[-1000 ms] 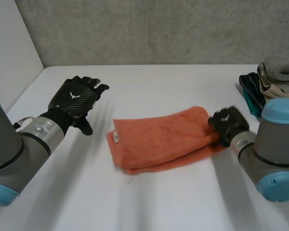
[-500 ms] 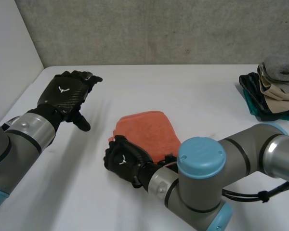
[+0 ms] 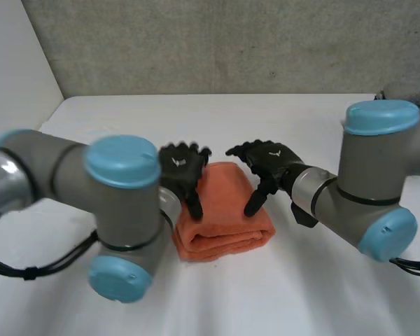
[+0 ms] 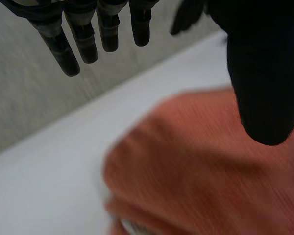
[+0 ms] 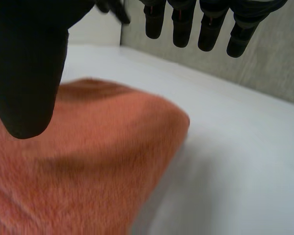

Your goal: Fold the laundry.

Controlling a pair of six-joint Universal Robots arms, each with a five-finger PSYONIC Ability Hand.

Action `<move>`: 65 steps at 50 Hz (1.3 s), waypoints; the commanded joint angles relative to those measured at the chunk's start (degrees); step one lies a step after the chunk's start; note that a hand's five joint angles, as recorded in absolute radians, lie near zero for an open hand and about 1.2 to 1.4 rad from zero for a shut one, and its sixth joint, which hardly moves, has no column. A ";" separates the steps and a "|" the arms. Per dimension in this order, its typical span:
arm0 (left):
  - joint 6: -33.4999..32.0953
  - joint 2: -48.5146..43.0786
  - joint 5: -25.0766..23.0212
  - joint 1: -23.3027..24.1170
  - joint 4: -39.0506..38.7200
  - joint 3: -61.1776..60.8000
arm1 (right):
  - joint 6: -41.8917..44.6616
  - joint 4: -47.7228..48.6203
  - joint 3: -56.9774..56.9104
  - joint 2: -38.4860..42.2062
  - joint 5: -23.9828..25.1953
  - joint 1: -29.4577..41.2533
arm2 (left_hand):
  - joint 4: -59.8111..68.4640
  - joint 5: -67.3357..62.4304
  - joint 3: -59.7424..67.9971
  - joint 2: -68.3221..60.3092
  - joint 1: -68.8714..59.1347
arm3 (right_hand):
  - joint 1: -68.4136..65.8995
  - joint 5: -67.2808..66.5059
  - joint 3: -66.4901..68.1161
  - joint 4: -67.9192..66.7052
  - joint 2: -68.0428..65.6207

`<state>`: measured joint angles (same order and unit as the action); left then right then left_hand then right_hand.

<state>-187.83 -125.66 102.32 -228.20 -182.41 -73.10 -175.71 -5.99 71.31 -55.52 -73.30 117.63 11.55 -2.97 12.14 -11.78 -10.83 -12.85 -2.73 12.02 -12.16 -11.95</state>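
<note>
Head view: your towel (image 3: 224,224) looks fully folded; left hand (image 3: 179,165) and right hand (image 3: 273,158) hover, fingers spread, empty.

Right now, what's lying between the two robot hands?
In the head view, the folded orange terry towel lies between the left robot hand and the right robot hand.

Found towel (image 3: 224,210) halved from long strip into compact square. Noted left hand (image 3: 180,168) brought from table's far left to over towel's left edge, fingers straight. Noted right hand (image 3: 266,162) shifted from towel's near-left corner to its right side, fingers loose.
</note>
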 commanded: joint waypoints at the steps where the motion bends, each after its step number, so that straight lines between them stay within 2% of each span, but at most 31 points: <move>1: -0.26 -3.98 5.61 1.01 3.02 -0.20 | 6.50 -2.62 -3.81 6.91 -0.35 0.41 | -1.55 2.97 -2.14 1.78 0.83 | 2.85 2.73 -2.02 2.16 1.95; 9: -0.35 -3.28 6.05 -0.22 3.11 -3.45 | 15.21 -2.98 -3.81 7.71 -2.46 1.11 | -1.34 2.75 -1.93 1.57 0.62 | 2.85 2.73 -2.02 2.16 1.95; 15: -0.43 0.67 5.79 -0.58 3.11 -2.40 | 19.00 -1.23 -1.54 2.19 -5.18 0.94 | -1.55 2.97 -2.14 1.78 0.83 | 2.85 2.73 -2.02 2.16 1.95; 19: -0.43 4.36 2.11 -1.28 3.02 -0.73 | 19.44 3.94 3.81 -0.81 -5.63 1.37 | -1.55 2.97 -2.14 1.78 0.83 | 2.85 2.73 -2.02 2.16 1.95; 23: -1.57 8.23 -6.41 -2.68 3.20 1.38 | 20.23 12.19 12.76 -6.15 -5.80 3.39 | -1.55 2.97 -2.14 1.78 0.83 | 2.85 2.73 -2.02 2.16 1.95; 24: -2.45 9.37 -10.78 -3.56 3.29 2.08 | 20.49 13.88 14.71 -7.40 -5.80 3.92 | -1.55 2.97 -2.14 1.78 0.83 | 2.85 2.73 -2.02 2.16 1.95; 26: -3.42 10.26 -15.37 -4.79 3.46 2.96 | 21.98 18.44 20.32 -9.94 -5.80 5.15 | -1.55 2.97 -2.14 1.78 0.83 | 2.85 2.73 -2.02 2.16 1.95; 27: -3.77 10.52 -17.74 -5.40 3.72 3.31 | 22.42 19.86 22.01 -10.30 -5.80 5.50 | -1.55 2.97 -2.14 1.78 0.83 | 2.85 2.73 -2.02 2.16 1.95; 28: -4.12 10.70 -22.73 -6.37 4.77 4.01 | 22.86 21.18 23.59 -10.39 -5.80 5.77 | -1.55 2.97 -2.14 1.78 0.83 | 2.85 2.73 -2.02 2.16 1.95; 31: -4.30 10.79 -29.96 -7.25 7.32 5.51 | 24.18 25.58 28.43 -10.31 -5.71 7.00 | -1.55 2.97 -2.14 1.78 0.83 | 2.85 2.73 -2.02 2.16 1.95; 32: -4.30 10.70 -33.81 -7.52 9.07 6.73 | 24.36 26.54 29.22 -10.13 -5.71 7.26 | -1.55 2.97 -2.14 1.78 0.83 | 2.85 2.73 -2.02 2.16 1.95; 36: -4.21 10.09 -39.55 -7.96 12.68 8.76 | 24.45 30.41 31.25 -7.94 -5.63 8.32 | -1.55 2.97 -2.14 1.78 0.83 | 2.85 2.73 -2.02 2.16 1.95; 50: -4.21 10.08 -40.09 -8.14 12.96 8.50 | 25.41 39.12 28.36 0.59 -5.10 8.41 | -1.55 2.97 -2.14 1.78 0.83 | 1.09 0.98 -0.26 0.41 0.20; 56: -4.13 10.08 -40.09 -8.22 12.96 8.50 | 26.03 40.61 26.42 1.64 -5.10 8.41 | -1.55 2.97 -2.14 1.78 0.83 | -11.16 -11.28 11.99 -11.85 -12.06; 61: -4.04 10.08 -40.09 -8.22 12.96 8.32 | 26.03 41.58 24.93 2.79 -4.92 8.41 | -1.55 2.97 -2.14 1.78 0.83 | -14.88 -15.00 15.71 -15.57 -15.78; 65: -4.04 10.00 -40.09 -8.22 12.96 8.15 | 26.03 41.67 23.70 3.58 -4.92 8.41 | -1.55 2.97 -2.14 1.78 0.83 | -26.48 -26.60 27.31 -27.17 -27.38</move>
<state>-191.88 -115.59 62.27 -236.42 -169.46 -64.76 -149.72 35.34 96.67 -52.98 -78.28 126.03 11.55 -2.96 12.14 -11.69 -10.83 -25.55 -13.76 25.25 -25.28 -24.58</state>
